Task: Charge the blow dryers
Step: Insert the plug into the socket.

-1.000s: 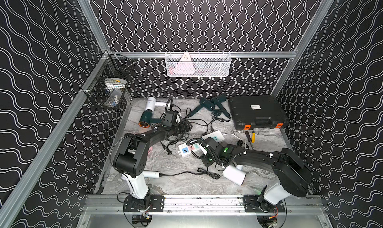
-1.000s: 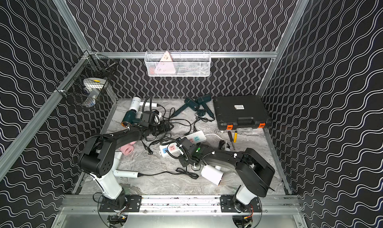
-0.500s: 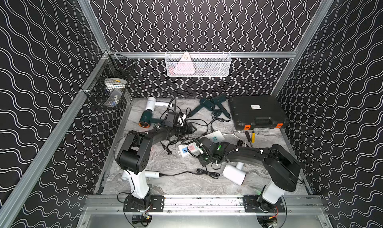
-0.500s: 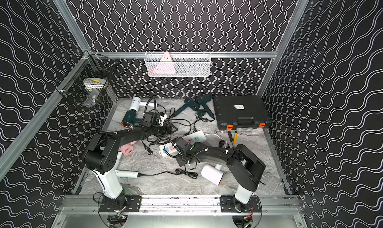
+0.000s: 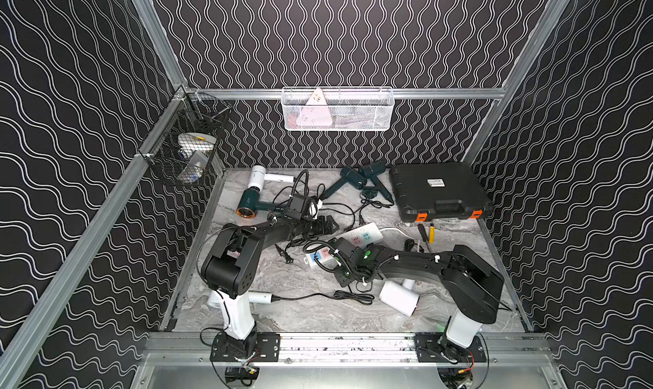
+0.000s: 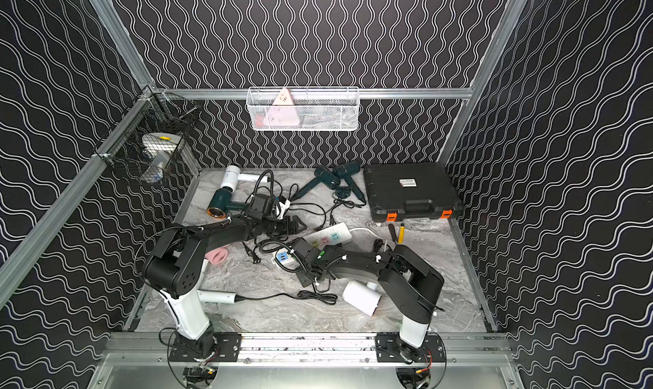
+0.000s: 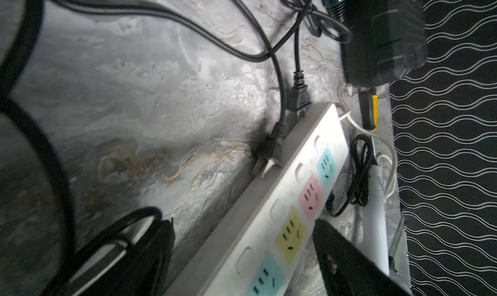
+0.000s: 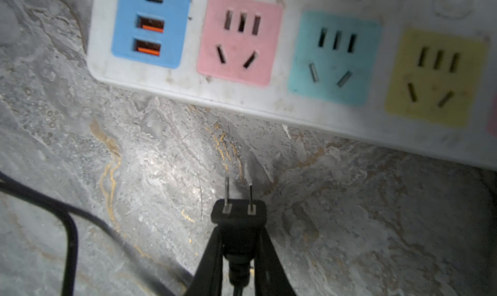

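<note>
My right gripper [image 8: 239, 231] is shut on a black two-prong plug [image 8: 238, 214], its prongs pointing at the white power strip [image 8: 295, 66] a short way off the pink socket. My left gripper [image 7: 242, 254] is open, its fingers astride the strip [image 7: 269, 227]. In both top views blow dryers lie around: a white one [image 5: 257, 178], a copper-ringed teal one [image 5: 251, 205], two teal ones [image 5: 353, 178], and a white one [image 5: 399, 297] by the right arm. A pink one [image 6: 217, 256] lies under the left arm.
Two loose plugs [image 7: 271, 149] lie against the strip's side, and tangled black cords [image 5: 318, 207] cross the table's middle. A black case [image 5: 438, 192] sits at the back right with screwdrivers [image 5: 425, 231] before it. Wire baskets [image 5: 337, 109] hang on the walls.
My left gripper has moved right and nearer, over the power strip. My right gripper has barely moved, staying by the strip with the plug.
</note>
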